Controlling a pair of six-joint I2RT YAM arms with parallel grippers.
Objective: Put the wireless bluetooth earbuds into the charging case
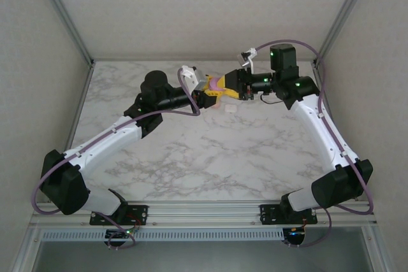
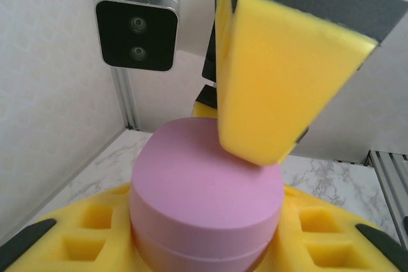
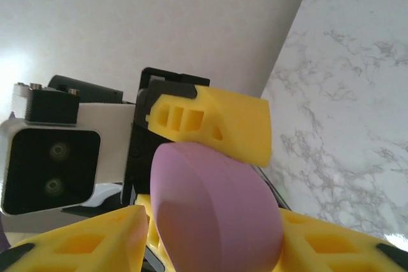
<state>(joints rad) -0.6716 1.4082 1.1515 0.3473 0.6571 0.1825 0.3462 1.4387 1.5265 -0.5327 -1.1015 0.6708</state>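
The round pink charging case (image 2: 204,183) is shut, its lid seam visible, and hangs above the back middle of the table (image 1: 204,151). My left gripper (image 2: 204,246) is shut on it, yellow pads on both sides. My right gripper (image 3: 210,246) comes in from the opposite side and straddles the same case (image 3: 217,208). One of its fingers (image 2: 280,81) rests on the far edge of the lid; its other side is hard to read. In the top view the two grippers (image 1: 213,88) (image 1: 231,85) meet around the case (image 1: 216,83). A tiny pale speck (image 1: 231,109) on the marble below may be an earbud, too small to tell.
Both arms reach to the back of the marble table, near the rear wall (image 1: 204,17). The left wrist camera (image 3: 51,170) sits close to the right fingers, and the right wrist camera (image 2: 137,27) close to the left ones. Metal frame posts (image 1: 64,14) stand at the corners.
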